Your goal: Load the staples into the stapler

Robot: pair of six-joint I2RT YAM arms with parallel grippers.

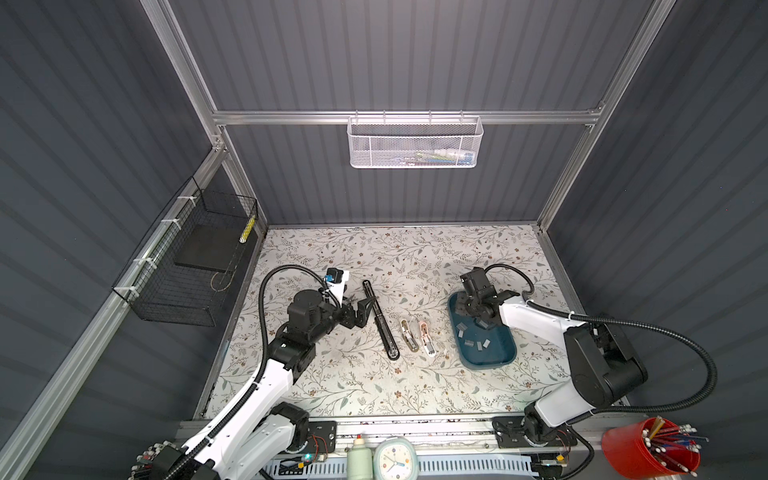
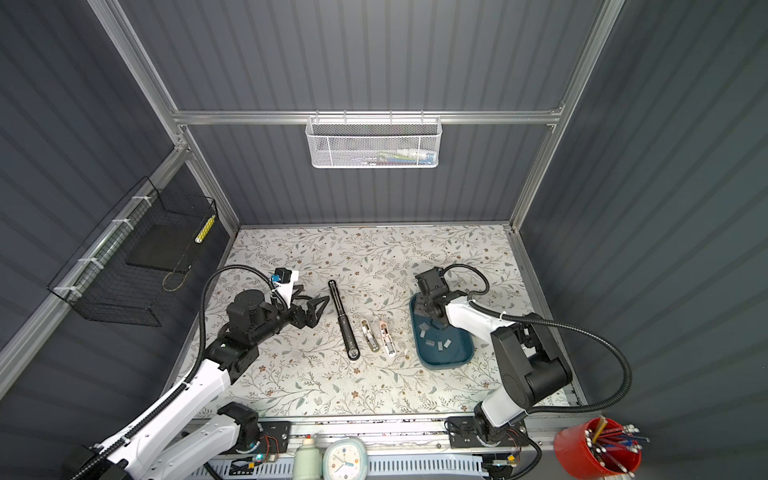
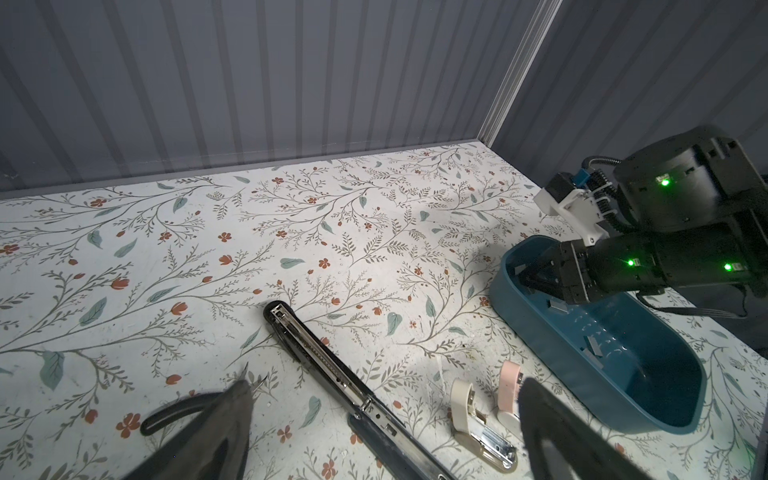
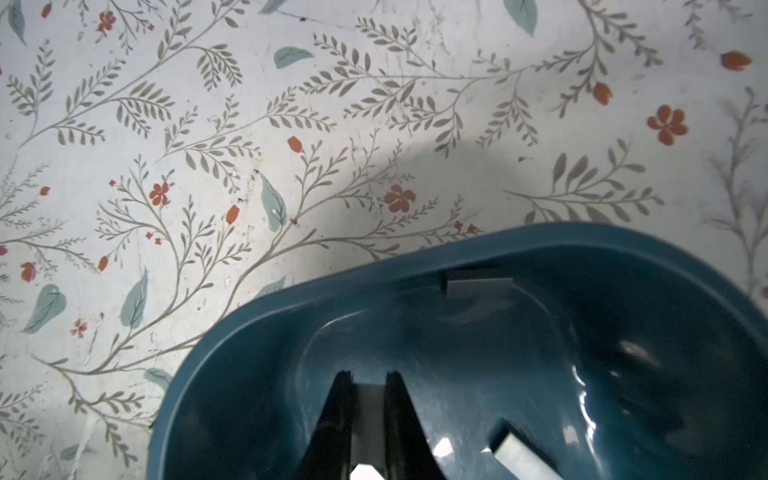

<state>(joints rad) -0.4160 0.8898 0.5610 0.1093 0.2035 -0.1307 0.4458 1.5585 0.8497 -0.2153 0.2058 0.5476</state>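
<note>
1. Right pincer (image 4: 368,376): pressed together on a staple strip (image 4: 368,411), low inside the tray (image 4: 374,270); other staples (image 1: 478,344) lie loose there.
2. Pink stapler (image 1: 426,334): open on the tabletop, left of the tray, nearest this pincer; long axis near-to-far.
3. Left pincer (image 1: 361,305): spread, empty, beside the black stapler (image 1: 380,322).

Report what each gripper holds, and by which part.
Right gripper pinches one staple strip by its two opposite sides; left gripper is open, holding nothing.

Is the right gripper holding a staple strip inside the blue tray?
Yes, the right wrist view shows a grey staple strip pinched between the fingers of the right gripper, inside the blue tray.
</note>
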